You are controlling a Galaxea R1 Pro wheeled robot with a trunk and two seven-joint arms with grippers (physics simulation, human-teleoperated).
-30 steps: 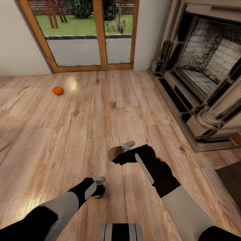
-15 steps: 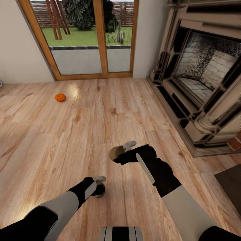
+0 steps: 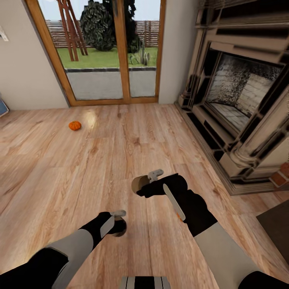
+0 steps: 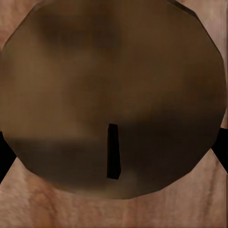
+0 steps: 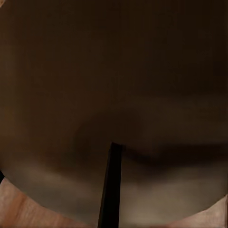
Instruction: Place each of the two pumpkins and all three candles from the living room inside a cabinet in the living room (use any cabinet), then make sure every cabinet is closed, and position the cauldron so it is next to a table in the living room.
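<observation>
- We see our right tool [image 3: 147, 180] at centre frame of the head view, clenched on a candle [image 3: 139, 184] whose tan end faces left; in the right wrist view that candle's [image 5: 114, 109] flat end sits pressed up close with a dark wick.
- Our left tool [image 3: 119, 220] sits lower and left of centre, grasping a second candle [image 3: 120, 226], mostly tucked under the fingers; the left wrist view shows its round face [image 4: 111, 95] with the floor's wood at the corners.
- One pumpkin [image 3: 74, 125] rests on the wooden floor [image 3: 120, 152] at upper left, well apart from both arms and near the glass door [image 3: 108, 52].
- A small orange sliver [image 3: 178, 216] peeks out beside our right forearm; we cannot tell what it is.
- Open planks run wide between our arms and the door's lower frame.
- The fireplace [image 3: 241, 100] and its stepped hearth edge close off the right side, and a dark mat corner [image 3: 277, 224] sits at lower right.
- The pale wall [image 3: 24, 68] bounds the upper left.
</observation>
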